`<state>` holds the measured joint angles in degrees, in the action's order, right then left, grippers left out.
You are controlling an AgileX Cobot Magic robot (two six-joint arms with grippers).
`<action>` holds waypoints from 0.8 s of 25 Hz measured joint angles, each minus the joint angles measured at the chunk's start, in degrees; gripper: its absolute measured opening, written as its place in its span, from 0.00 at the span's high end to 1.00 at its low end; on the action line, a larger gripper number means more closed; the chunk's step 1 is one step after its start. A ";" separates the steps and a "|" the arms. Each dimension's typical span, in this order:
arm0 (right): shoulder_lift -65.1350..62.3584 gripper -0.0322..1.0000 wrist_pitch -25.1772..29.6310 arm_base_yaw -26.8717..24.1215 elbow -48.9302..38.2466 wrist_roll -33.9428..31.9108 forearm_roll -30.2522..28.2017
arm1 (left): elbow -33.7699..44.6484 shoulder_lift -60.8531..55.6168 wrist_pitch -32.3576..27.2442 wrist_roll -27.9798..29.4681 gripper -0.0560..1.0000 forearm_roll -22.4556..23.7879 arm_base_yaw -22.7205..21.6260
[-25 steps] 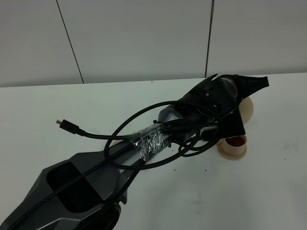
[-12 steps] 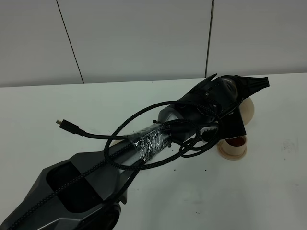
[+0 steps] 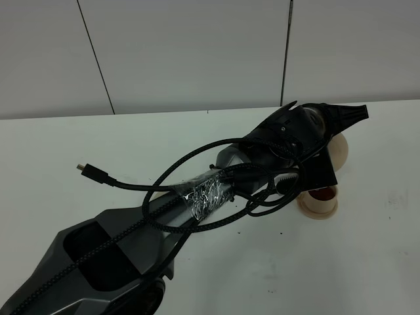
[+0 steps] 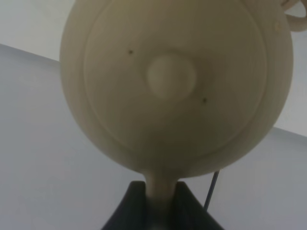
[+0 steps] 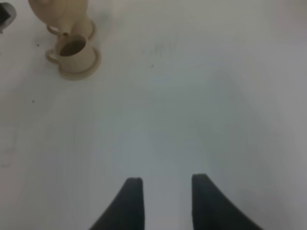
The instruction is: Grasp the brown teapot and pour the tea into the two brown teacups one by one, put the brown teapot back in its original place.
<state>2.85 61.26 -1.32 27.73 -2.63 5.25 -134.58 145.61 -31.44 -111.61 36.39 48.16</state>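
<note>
My right fingers (image 5: 163, 201) idle, spread, empty over bare desk (image 5: 192, 120). Further out, my left fingers (image 4: 160, 201) clamp the teapot (image 4: 172, 86) by its handle, tilted just above the cup (image 3: 319, 199).

Round beige-tan ceramic teapot (image 4: 172, 81): matte, smooth glaze with a few dark specks on the domed lid; the small beige-tan ceramic teacup (image 3: 321, 196) on its tan saucer (image 3: 308, 209) at 3 o'clock has the same dull finish, with a dark reddish liquid surface inside. Left arm's dark grey plastic shell (image 3: 98, 262) looks satin, its black cable (image 3: 131, 185) is braided fabric, and a crinkled glossy clear film wrap (image 3: 207, 193) sits mid-arm. White table top (image 5: 192, 96) is smooth and matte; black right gripper (image 5: 163, 187) fingers look matte plastic.
</note>
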 joint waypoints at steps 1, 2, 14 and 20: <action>0.00 0.74 0.00 0.00 0.00 0.00 0.00 | 0.00 0.00 0.00 0.25 0.79 0.00 0.00; 0.00 0.74 0.00 0.00 0.00 0.00 0.00 | 0.00 0.00 0.00 0.43 0.79 0.00 0.00; 0.00 0.74 0.00 0.00 0.00 0.00 0.00 | 0.00 0.00 -0.22 2.42 0.79 -1.36 -1.33; 0.00 0.74 0.00 0.00 0.00 0.00 0.00 | 0.00 0.00 -0.46 4.64 0.79 -1.36 -1.91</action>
<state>2.85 61.26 -1.32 27.73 -2.63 5.25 -134.58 145.61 -31.90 -106.97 35.03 46.25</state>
